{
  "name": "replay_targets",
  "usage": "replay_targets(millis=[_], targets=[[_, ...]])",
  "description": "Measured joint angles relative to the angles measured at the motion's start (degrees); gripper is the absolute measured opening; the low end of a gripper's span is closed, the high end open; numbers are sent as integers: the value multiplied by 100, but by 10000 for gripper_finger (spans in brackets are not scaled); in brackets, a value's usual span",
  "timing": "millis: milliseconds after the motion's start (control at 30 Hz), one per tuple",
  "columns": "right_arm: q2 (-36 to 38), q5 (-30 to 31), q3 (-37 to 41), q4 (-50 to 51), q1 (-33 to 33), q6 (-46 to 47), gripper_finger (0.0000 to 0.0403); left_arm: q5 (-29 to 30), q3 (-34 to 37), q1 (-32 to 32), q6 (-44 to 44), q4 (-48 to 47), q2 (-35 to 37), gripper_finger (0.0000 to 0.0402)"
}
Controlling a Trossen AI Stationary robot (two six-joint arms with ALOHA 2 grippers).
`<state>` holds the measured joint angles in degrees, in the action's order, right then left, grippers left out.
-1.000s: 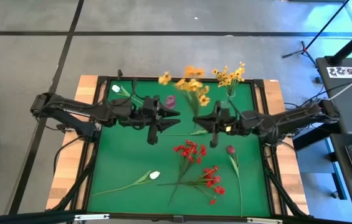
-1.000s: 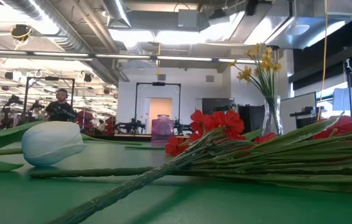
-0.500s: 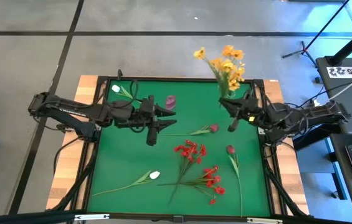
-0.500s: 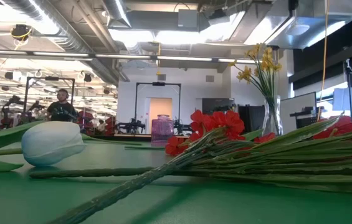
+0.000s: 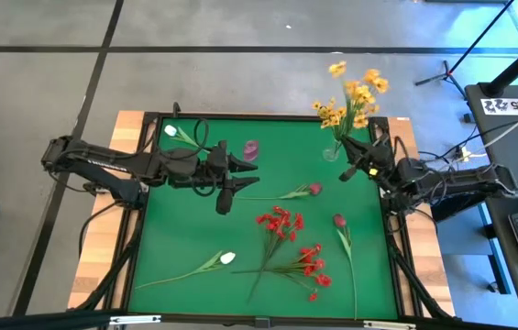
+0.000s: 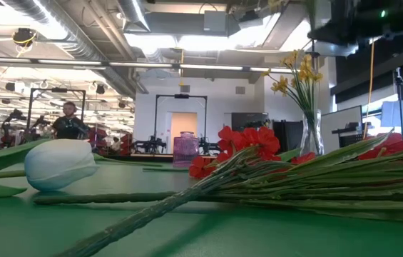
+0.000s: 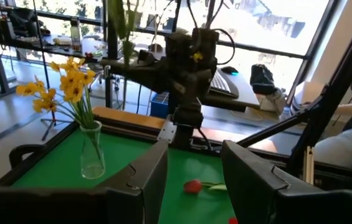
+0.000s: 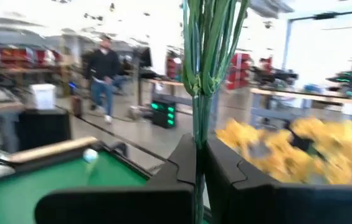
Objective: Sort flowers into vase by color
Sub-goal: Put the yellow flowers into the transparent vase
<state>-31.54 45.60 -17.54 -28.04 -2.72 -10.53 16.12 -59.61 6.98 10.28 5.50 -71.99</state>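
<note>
My right gripper (image 5: pixel 358 158) is shut on a yellow-orange flower spray (image 5: pixel 361 87) at the table's far right, next to a glass vase (image 5: pixel 332 152) that holds more yellow flowers (image 5: pixel 336 115). My left gripper (image 5: pixel 233 180) hangs open and empty over the middle left, near a purple vase (image 5: pixel 251 149). On the green mat lie two red sprays (image 5: pixel 281 223) (image 5: pixel 312 266), two dark pink tulips (image 5: pixel 312 190) (image 5: pixel 339 221) and two white tulips (image 5: pixel 174 131) (image 5: pixel 227 258). My right gripper pinches the spray's bundle of green stems (image 8: pixel 197 140) between its two fingers, which lie across the stems. The stems rise upright past the fingers with the blossoms on top. The spray is lifted clear of the table.
The glass vase (image 7: pixel 92 155) stands close to the far right corner of the raised table frame (image 5: pixel 268 116). The purple vase (image 6: pixel 185 148) stands at the far middle. The mat's near left part holds a white tulip. A person (image 6: pixel 68 121) stands in the room behind.
My right gripper has carried the yellow spray from above the table's middle toward the right far corner, beside the glass vase. It has turned meanwhile, and the spray now stands more upright. The pink tulip it hid now shows on the mat.
</note>
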Motion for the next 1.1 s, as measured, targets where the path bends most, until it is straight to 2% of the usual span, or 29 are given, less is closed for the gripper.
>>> replay_targets(millis=[267, 500, 833, 1100], targets=[[65, -83, 396, -33, 769, 3, 8, 138, 0, 0, -20, -116, -2, 146], [66, -581, 587, -23, 1397, 58, 8, 141, 0, 0, -22, -270, -2, 146], [66, -1522, 1069, -106, 2391, 731, 8, 153, 0, -135, -13, -347, -20, 146], [66, -2073, 1174, -454, 2899, 743, 8, 138, 4, -262, 122, -343, -359, 146]])
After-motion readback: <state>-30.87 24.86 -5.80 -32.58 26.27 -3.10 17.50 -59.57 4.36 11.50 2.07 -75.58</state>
